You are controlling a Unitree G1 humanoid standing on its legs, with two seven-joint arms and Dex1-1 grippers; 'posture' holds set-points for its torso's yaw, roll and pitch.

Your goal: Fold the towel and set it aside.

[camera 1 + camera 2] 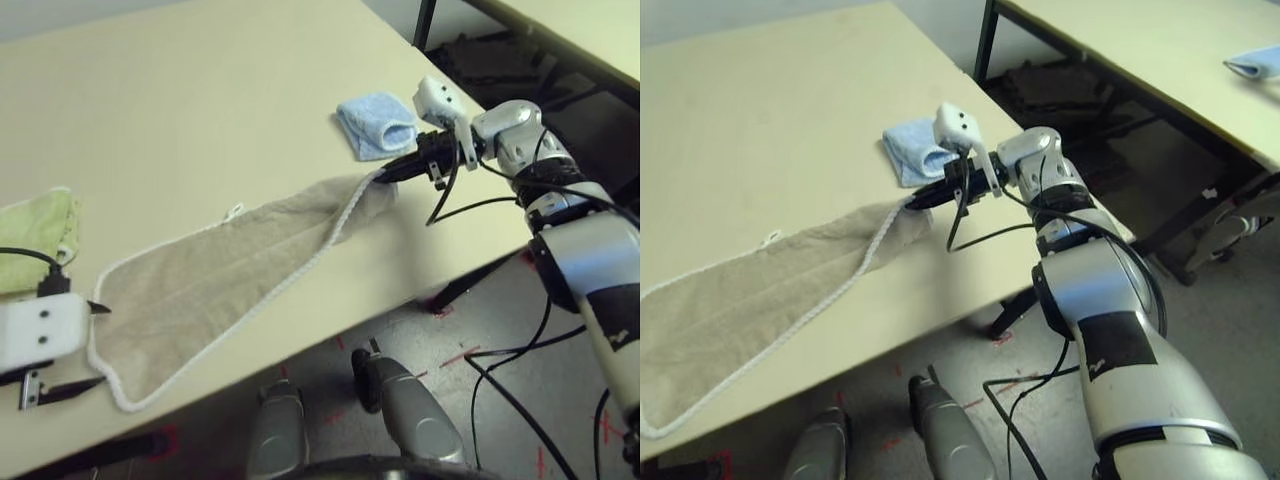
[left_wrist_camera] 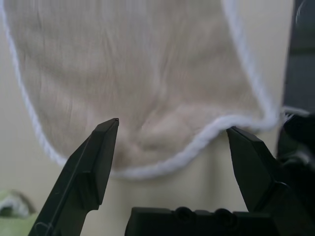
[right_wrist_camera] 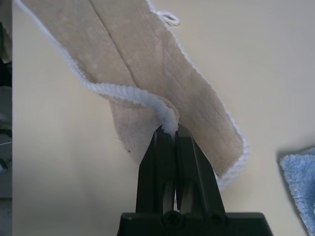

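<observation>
Right fingers (image 3: 170, 129): pressed together on the white-edged corner of the beige terry towel (image 1: 230, 290), lifting that end off the worktop.
Left fingers (image 2: 172, 135): spread wide with nothing between them, poised just over the towel's other end.
Towel: stretched as a long folded strip near the pale cream worktop (image 1: 200, 110)'s front edge.
Nearby: a small light-blue cloth (image 1: 376, 124) beyond the right fingers; a lime-green cloth (image 1: 35, 235) beside the left arm.

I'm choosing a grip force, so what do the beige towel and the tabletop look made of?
The towel looks like soft terry cloth, matte and napped, with a white corded edging. The table looks like a hard, smooth laminate, pale cream with a faint sheen, though the core is not visible.
</observation>
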